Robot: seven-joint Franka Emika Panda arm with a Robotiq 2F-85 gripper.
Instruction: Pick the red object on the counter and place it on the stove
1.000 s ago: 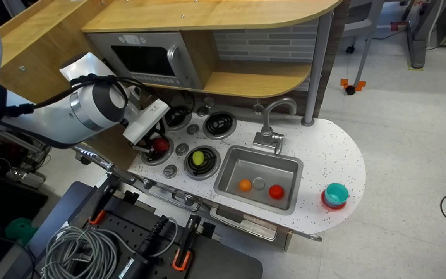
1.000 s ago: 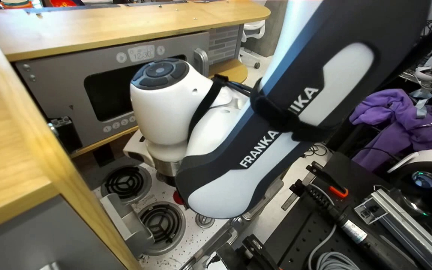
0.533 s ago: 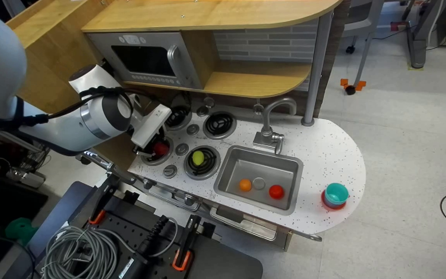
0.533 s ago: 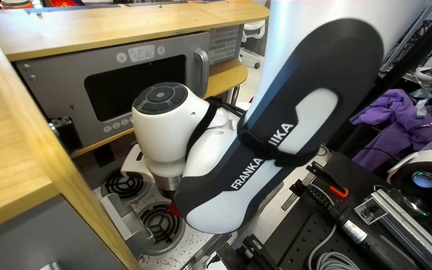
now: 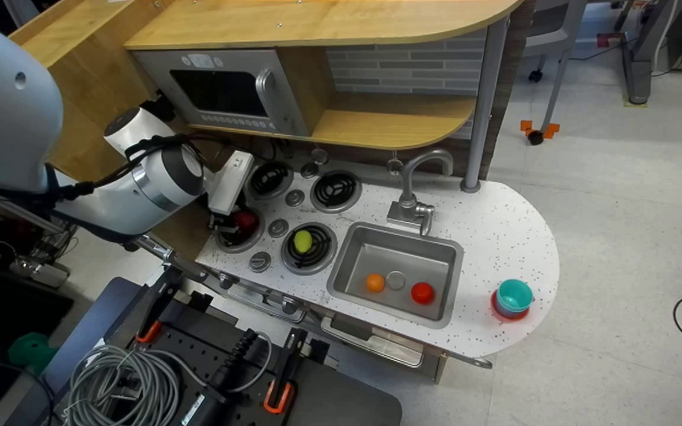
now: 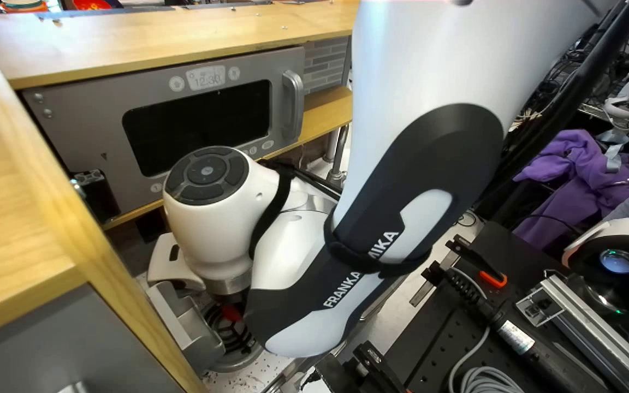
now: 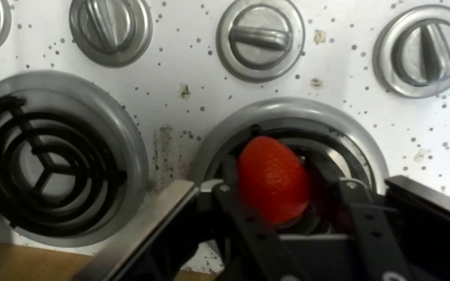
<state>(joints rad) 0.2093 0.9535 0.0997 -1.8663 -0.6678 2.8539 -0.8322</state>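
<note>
The arm point(image 6: 429, 136) hangs bent over the stove point(image 7: 166, 105), its jaws pinching the red object point(image 7: 274, 181)

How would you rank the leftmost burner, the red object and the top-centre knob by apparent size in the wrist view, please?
1. Leftmost burner, clearly largest.
2. Red object and top-centre knob: too alike to rank.

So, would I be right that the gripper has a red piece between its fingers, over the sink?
Not quite: the wrist view shows the red piece over a burner, not the sink; the gripper does have it between its fingers.
</note>
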